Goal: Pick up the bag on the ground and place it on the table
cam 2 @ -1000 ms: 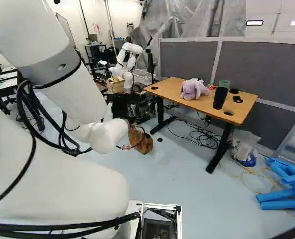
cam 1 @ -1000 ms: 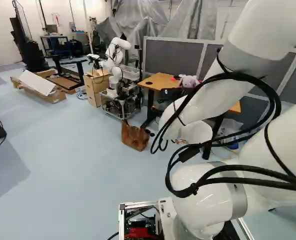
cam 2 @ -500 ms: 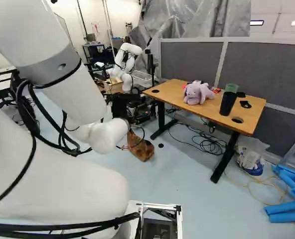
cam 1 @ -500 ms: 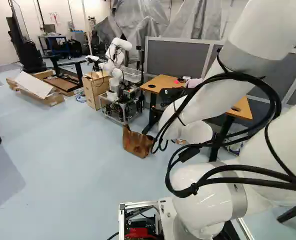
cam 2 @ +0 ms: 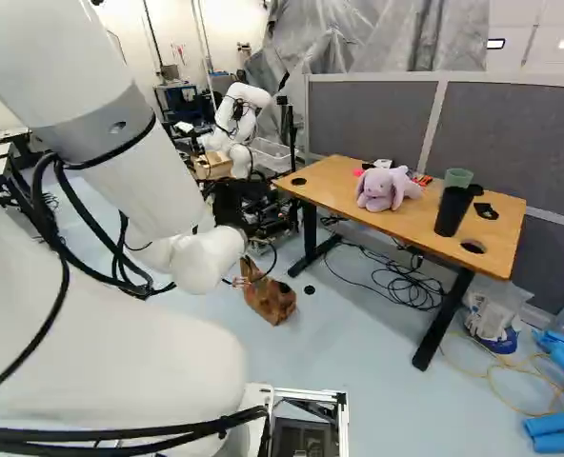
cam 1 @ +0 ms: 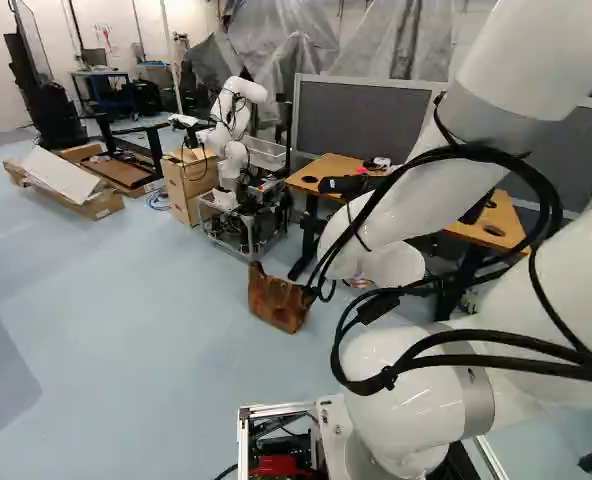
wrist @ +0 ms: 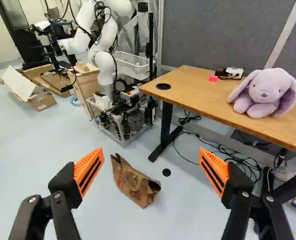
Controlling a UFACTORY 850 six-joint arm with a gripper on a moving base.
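Mostly hidden behind the white wrist, my gripper (cam 2: 240, 281) shows only a bit of orange and black in the right base view. In the wrist view the gripper (wrist: 151, 151) is open, its orange-padded fingers wide apart with nothing gripped. The brown bag (wrist: 133, 182) lies tilted on the floor ahead of the fingers, appearing between them but apart from both. The same bag (cam 1: 279, 302) is left of the wrist in the left base view. The wooden table (cam 2: 339, 176) stands beyond the bag, to its right.
A purple plush toy (cam 2: 382, 188) and a dark cup (cam 2: 452, 211) are on the table. Cables (cam 2: 406, 286) lie beneath it. Another robot (wrist: 105, 65) stands left of the table, on a cart (wrist: 120, 122). Grey partitions (wrist: 213, 35) run behind; flat cartons (wrist: 38, 95) lie farther left.
The base has moved ahead; the bag and table appear nearer and larger, the table shifting right in both base views. Against the joint at the views' foot, the arm has not moved.
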